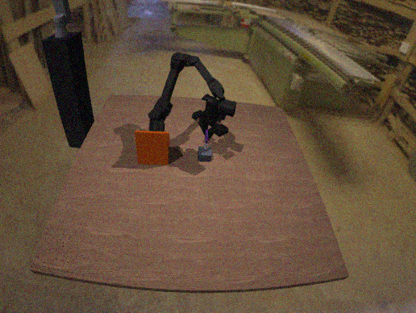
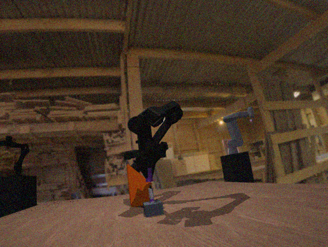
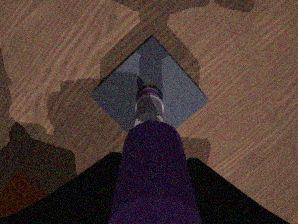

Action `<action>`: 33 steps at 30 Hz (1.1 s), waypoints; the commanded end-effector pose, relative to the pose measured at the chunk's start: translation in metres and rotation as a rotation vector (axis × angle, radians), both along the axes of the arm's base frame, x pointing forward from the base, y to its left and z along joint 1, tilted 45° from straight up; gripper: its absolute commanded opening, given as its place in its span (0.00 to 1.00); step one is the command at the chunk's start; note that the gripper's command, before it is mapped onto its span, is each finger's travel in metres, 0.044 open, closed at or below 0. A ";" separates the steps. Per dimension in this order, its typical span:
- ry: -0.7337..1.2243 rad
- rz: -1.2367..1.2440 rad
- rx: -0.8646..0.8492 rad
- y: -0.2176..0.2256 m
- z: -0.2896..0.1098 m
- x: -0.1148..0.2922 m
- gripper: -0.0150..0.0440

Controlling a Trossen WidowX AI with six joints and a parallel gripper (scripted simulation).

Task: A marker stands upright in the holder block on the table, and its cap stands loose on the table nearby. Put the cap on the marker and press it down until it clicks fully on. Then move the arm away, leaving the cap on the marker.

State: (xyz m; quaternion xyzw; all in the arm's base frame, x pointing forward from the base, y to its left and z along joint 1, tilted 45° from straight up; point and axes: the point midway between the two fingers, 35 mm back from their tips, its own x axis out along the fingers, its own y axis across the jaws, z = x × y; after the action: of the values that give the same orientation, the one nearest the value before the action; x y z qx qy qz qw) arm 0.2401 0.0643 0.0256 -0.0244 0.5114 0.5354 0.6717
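The wooden table (image 1: 201, 226) carries the holder block (image 1: 205, 153) and an orange panel (image 1: 151, 147).

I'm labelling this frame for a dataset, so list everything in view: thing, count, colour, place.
cap: one, purple, held in the gripper directly above the marker
marker: one, pale grey with a purple band, upright in the holder block
holder block: one, grey-blue, on the table beside the orange panel
orange panel: one, orange, upright on the table by the arm's base
table: one, brown wood grain, under everything
black pedestal: one, black, off the table's far left corner
arm: one, black, arched over the holder block
gripper: one, black, shut on the cap
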 end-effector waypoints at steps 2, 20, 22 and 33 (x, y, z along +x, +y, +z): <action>0.006 -0.002 0.003 0.004 -0.004 -0.002 0.25; 0.005 -0.003 0.002 0.024 -0.025 -0.004 0.25; 0.005 -0.003 0.002 0.027 -0.027 -0.004 0.25; 0.006 -0.003 0.004 0.039 -0.039 -0.006 0.25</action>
State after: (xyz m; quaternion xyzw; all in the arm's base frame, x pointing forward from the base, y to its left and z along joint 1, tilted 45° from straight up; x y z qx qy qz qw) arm 0.2393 0.0941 -0.0030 -0.0186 0.5066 0.5289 0.6807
